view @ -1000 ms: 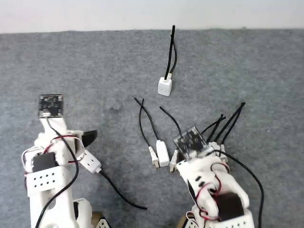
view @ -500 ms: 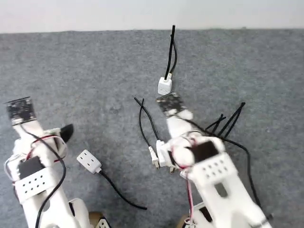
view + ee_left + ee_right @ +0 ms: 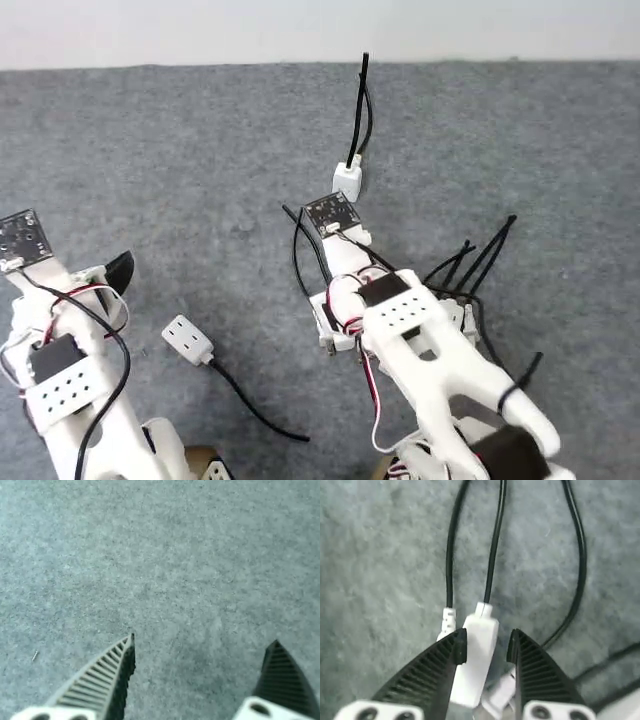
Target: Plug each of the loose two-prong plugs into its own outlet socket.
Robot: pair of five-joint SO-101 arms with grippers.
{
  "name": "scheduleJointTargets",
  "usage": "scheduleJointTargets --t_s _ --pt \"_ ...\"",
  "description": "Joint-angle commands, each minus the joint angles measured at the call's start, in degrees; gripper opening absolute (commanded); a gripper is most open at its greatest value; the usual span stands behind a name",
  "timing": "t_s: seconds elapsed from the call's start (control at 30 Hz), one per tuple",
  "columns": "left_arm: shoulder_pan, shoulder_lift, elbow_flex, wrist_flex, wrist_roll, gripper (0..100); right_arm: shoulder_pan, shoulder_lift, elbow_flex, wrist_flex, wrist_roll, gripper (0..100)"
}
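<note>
1. High view, from where I stand: a flat white plastic outlet socket lies on the grey carpet-covered table, near left, between the two arms. Its black cable trails nearer and to the right.
2. A white cube socket sits farther off at centre, with black cords running away from its far side.
3. Right gripper hangs low over the centre cluster. Its claw is narrowly parted, and the black ribbed fingers flank an oblong white plastic connector with a slim gap on one side.
4. A smaller white plug lies just beside that connector, each on its own black cord.
5. Left gripper is at the left, spread wide above the carpet and holding nothing.
</note>
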Motion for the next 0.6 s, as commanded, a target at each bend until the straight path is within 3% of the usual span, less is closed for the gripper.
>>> scheduleJointTargets --t_s 0.0,0.1,0.2,0.4,0.53,0.57 --pt "-0.26 -1.32 -0.13 -1.76 0.79 38 -0.57 5.23 -2.81 -4.53 -0.7 21.8" --pt "-0.26 -1.32 -0.13 -1.76 0.79 38 -0.57 8.48 -2.9 -6.2 -0.7 28.7" --pt "-0.26 -1.32 -0.13 -1.76 0.79 38 -0.57 10.68 -3.08 -6.73 -0.79 27.0" --pt "-0.26 -1.32 -0.13 -1.76 0.79 38 -0.48 11.12 -3.08 -6.99 -0.79 16.9" --pt "-0.26 -1.32 -0.13 -1.76 0.79 38 -0.48 11.47 -2.99 -6.99 -0.35 0.5" --pt "-0.26 -1.32 -0.13 -1.76 0.79 38 -0.4 11.56 -2.81 -6.99 -0.35 0.8"
